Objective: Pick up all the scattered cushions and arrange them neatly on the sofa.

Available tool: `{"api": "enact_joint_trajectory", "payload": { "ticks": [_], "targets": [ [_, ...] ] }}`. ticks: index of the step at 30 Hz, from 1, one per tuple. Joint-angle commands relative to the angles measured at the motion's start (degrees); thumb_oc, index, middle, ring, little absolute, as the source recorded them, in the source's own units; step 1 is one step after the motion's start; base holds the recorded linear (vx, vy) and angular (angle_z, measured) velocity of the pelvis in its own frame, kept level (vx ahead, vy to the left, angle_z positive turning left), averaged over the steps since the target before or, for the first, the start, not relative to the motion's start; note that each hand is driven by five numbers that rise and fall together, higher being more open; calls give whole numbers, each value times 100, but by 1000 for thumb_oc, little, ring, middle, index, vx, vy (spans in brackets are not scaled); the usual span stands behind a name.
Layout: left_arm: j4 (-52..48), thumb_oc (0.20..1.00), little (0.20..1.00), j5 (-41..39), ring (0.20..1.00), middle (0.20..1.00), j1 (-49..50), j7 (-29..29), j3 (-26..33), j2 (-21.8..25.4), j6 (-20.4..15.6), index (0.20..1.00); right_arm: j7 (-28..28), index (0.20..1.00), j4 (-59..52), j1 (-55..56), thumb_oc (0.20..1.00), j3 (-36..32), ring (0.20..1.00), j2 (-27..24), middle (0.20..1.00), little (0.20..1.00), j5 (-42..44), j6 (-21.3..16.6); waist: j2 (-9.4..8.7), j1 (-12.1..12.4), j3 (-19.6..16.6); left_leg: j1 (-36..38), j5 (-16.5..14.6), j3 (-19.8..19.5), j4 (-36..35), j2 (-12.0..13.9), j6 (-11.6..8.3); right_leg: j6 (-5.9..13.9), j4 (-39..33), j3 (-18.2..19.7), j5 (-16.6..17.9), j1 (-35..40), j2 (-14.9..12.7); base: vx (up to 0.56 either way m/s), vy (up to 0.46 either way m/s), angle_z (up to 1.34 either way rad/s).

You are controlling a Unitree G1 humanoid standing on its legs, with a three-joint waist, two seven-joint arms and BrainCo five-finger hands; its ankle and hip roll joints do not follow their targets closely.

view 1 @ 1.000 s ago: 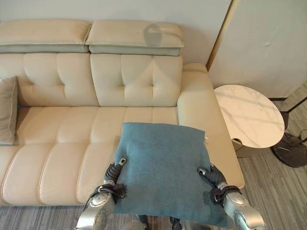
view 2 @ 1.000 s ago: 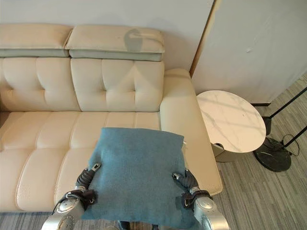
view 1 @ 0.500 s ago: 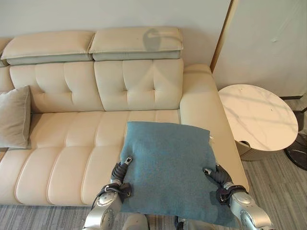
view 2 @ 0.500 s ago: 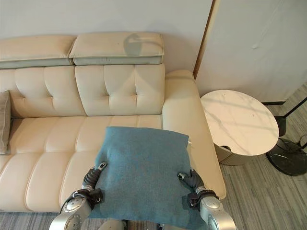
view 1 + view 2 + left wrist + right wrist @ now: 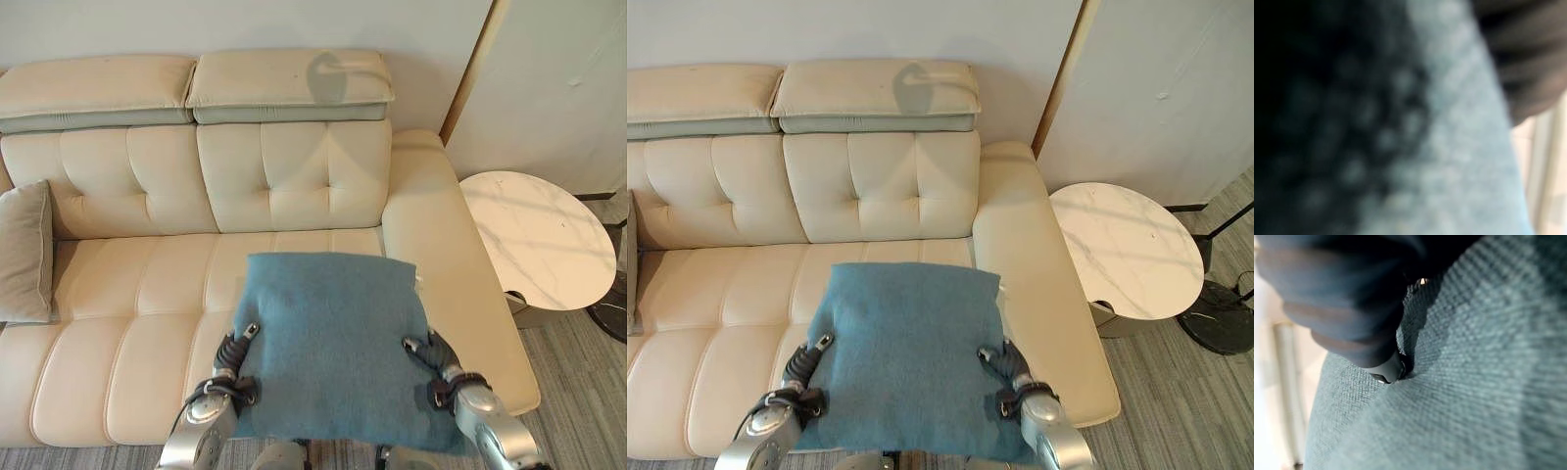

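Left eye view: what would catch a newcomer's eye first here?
The blue cushion, held flat between the left hand and right hand over the front of the sofa seat, near its right armrest. Next, a grey cushion standing at the sofa's left end, and a round marble table beside the armrest.

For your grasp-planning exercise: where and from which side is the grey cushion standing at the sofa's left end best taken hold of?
Grip the grey cushion by its upper edge or its free side edge, coming from the front of the sofa. It stands upright on the seat, so those edges are open, and the seat beside it is bare; its back edge meets the backrest.
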Motion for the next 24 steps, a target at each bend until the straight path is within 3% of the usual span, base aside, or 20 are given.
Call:
{"api": "enact_joint_trajectory", "payload": {
  "ticks": [1,3,6,8,10,13,14,18,24],
  "targets": [
    [-573,200,200,537,200,200,-2096,705,-330,117,-1072,200,-752,200,-653,-2173,200,156,200,46,200,200,-125,-1053,-112,91,286,-553,-568,46,193,22,-90,127,208,138,-1019,-180,24,-177,47,2],
    [-390,200,200,600,200,200,-2639,922,-416,167,-1155,200,-942,200,-594,-2667,200,193,200,-13,200,200,-165,-1085,-106,105,370,-857,-567,48,378,33,-102,112,322,143,-986,-457,6,-125,54,8],
    [454,200,200,694,200,200,-4877,1681,-767,449,-1387,200,-1885,200,-37,-4742,200,206,200,-543,200,200,-513,-1110,-44,60,686,-1824,-508,-2,906,11,-159,86,686,99,-904,-1278,-81,-88,102,6],
    [697,200,200,680,200,200,-5304,1787,-868,469,-1445,200,-2012,200,225,-5179,200,237,200,-555,200,200,-508,-1146,-32,60,755,-2024,-505,-14,999,6,-165,92,779,96,-903,-1458,-91,-29,65,4],
    [1472,200,200,720,200,200,-6747,2071,-1360,804,-1473,200,-2450,200,984,-6533,200,602,200,-699,200,200,-449,-1259,6,86,987,-2615,-501,-86,1274,-18,-185,122,1090,94,-915,-2013,-129,-34,54,4],
    [1910,200,200,769,200,200,-7597,2173,-1602,1045,-1496,200,-2628,200,1429,-7338,200,915,200,-877,200,200,-462,-1300,35,101,1090,-3151,-529,-159,1569,-34,-181,121,1357,113,-965,-2513,-156,7,47,4],
    [2516,200,200,833,200,200,-8541,2319,-1999,1205,-1420,200,-2831,200,2078,-8180,200,1279,200,-974,200,200,-233,-1436,87,128,1170,-3647,-549,-199,1794,-71,-176,136,1580,142,-1000,-2982,-215,50,54,9],
    [3990,200,200,1274,200,200,-10137,2519,-2989,1407,-1073,200,-3020,200,3285,-9593,200,2238,200,-1346,200,200,-106,-1573,96,148,1191,-4414,-543,-220,1995,-113,-226,185,1816,140,-1026,-3715,-283,76,47,11],
    [5344,200,200,2039,200,200,-11634,2643,-4268,1687,-844,200,-3464,200,4279,-11028,200,3493,200,-1831,200,200,-771,-1568,52,211,1161,-5295,-485,-191,2086,-160,-213,290,1859,83,-931,-4557,-372,67,51,7]
  ]
}}
